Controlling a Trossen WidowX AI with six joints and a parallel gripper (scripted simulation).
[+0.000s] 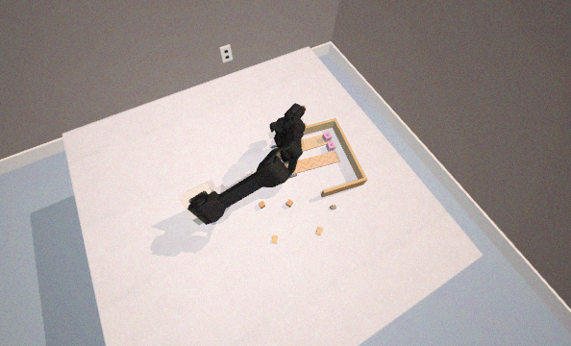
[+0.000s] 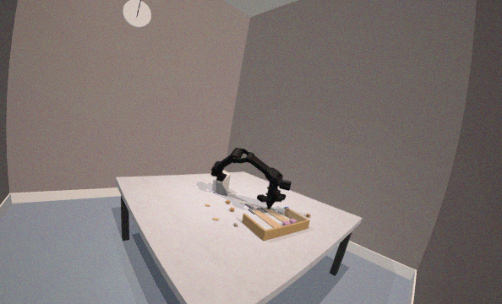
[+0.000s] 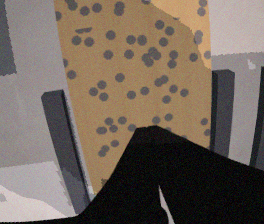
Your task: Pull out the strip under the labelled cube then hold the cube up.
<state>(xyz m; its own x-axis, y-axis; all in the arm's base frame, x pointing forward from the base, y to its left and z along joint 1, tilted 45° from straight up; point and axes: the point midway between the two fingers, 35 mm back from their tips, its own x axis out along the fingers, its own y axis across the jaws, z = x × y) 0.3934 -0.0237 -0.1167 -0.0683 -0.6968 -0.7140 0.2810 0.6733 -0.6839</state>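
Cubes of pink colour, two of them [image 1: 327,136] [image 1: 332,146], sit close together at the far right end of the wooden tray [image 1: 358,168], near its right wall. In the top view both seem to rest on the plain-looking strip [image 1: 312,142]; which of the two carries the label cannot be told, because they are too small. A second strip [image 1: 316,162] with a zigzag pattern lies just beside the first one, on the near side of it. In the wrist view the strip [image 3: 126,63] under the camera is tan with many grey dots, and a few dark grey bars lie on both sides of it.

The tray has three walls and is open on the left side, toward the arm [image 1: 247,187]. The arm reaches from its base [image 1: 204,208] over the open end of the tray. The gripper [image 3: 161,196] points down at the dotted strip; its two fingers are pressed together with only a thin slit between them, and nothing is held.

On the white table [image 1: 170,288], on the near side of the tray, four small orange blocks [image 1: 261,205] [image 1: 289,203] [image 1: 319,231] [image 1: 274,239] are scattered well apart. One small grey-brown piece [image 1: 333,207] lies near the tray's near corner.
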